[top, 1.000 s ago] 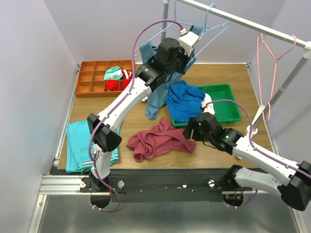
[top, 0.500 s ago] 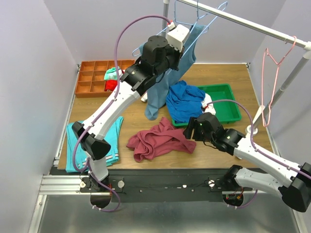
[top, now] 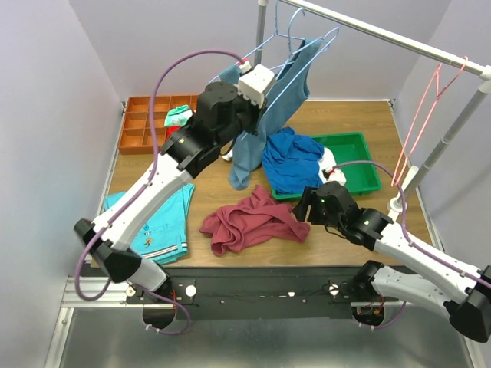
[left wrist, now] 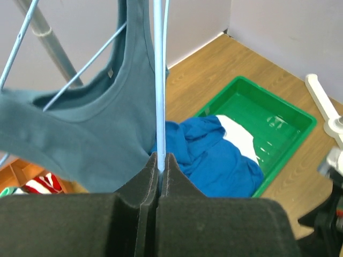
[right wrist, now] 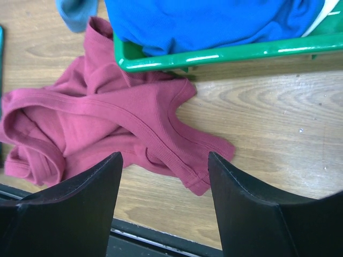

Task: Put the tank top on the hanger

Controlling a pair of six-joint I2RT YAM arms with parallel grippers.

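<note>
Maroon knit tank top point(right wrist: 102, 123) with wide straps lies crumpled on the wooden table point(right wrist: 278, 112), just beside the near rim of the green plastic tray point(right wrist: 225, 53), which holds a bright blue garment point(right wrist: 214, 16). The right gripper point(right wrist: 165, 160) hangs above the top's strap edge, fingers spread wide, holding nothing. High up near the metal rail point(top: 383, 34), the left gripper point(left wrist: 160, 160) is clamped tight on a wire of the thin light-blue hanger point(left wrist: 159, 80), beside a hanging slate-blue tank top point(left wrist: 96, 134)
</note>
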